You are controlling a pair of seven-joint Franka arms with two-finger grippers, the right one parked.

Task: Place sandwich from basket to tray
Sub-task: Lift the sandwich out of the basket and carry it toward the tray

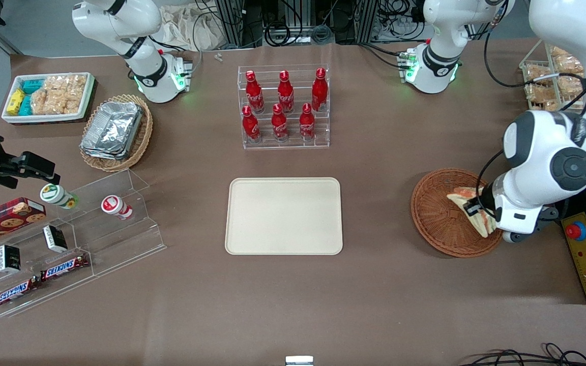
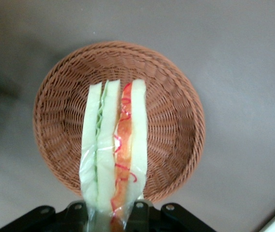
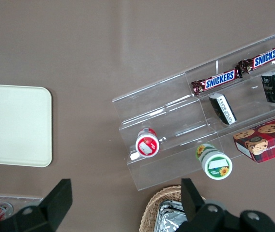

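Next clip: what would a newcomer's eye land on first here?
Probably the working arm's hand, shut on the sandwich and holding it above the reddish-brown basket at the working arm's end of the table. Next, the bare cream tray mid-table, with the rack of red bottles farther from the front camera.

Gripper [image 2: 112,215] fingertips cut off by wrist-view edge; in front view, gripper and part of sandwich [image 1: 468,203] and basket [image 1: 435,213] rim hidden by arm.
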